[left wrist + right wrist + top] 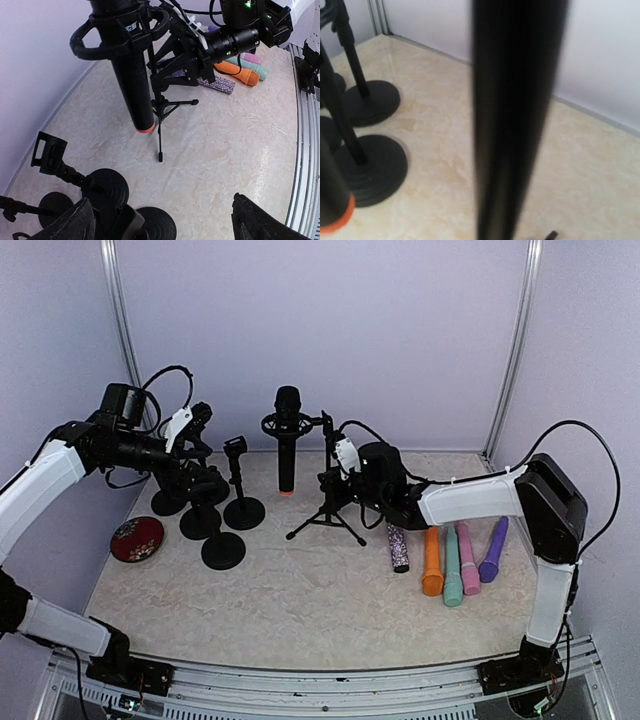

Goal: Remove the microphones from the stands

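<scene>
Mic (287,445) sits upright in shock mount (269,425) on tripod stand (327,516), mid-table. R gripper (333,478) at stand's pole; clamped or not, can't tell. L gripper (198,435) spread wide over round-base stands (222,548), apart from mic.

The microphone (287,440) is hanging upright in the tripod stand (328,512) at the middle back of the table (300,610). Round-base stands (222,548) are clustering to its left, with a dish (137,539) lying beyond them. Loose microphones (455,560) are lying side by side to the right.
</scene>
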